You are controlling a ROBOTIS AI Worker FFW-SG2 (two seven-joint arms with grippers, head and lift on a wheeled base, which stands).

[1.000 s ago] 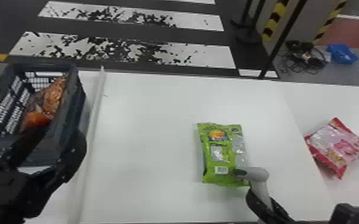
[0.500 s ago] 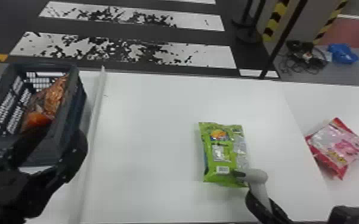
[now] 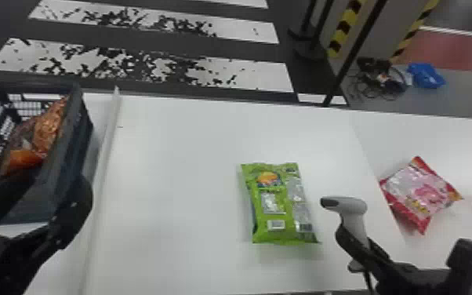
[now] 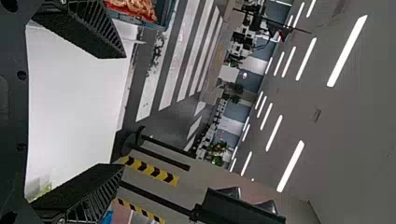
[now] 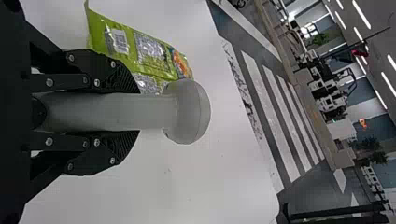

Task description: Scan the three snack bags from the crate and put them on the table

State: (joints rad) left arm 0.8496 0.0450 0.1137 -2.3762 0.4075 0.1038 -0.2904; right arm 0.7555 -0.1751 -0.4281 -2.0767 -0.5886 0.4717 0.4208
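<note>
– Green snack bag lies flat on the desk, before your right arm. How far are you with the work, please?

– I would judge that you are somewhere past the middle. Two of the three bags are out; one is left to bring. Whether the green one is already scanned, I cannot tell you.

– And your right end effector, what does it do?

– Its fingers are pinching the handle of the scanner, one from each side. The scanner's head is just beside the green bag, and you have a printed code facing up there. If you still need this scan, you should keep the head turned to that code.

– Then your left end effector?

– It is spread wide, with nothing between the fingers, close to the near side of the crate. I think you have it well prepared for the next pick.

– What do you have farther away?

– The pink-red bag lies to the right on the desk, well apart from the green one; probably it is finished. At your far left, inside the crate, the orange-brown bag leans against the wall. Please be careful there: your fingers could catch this wall.
</note>
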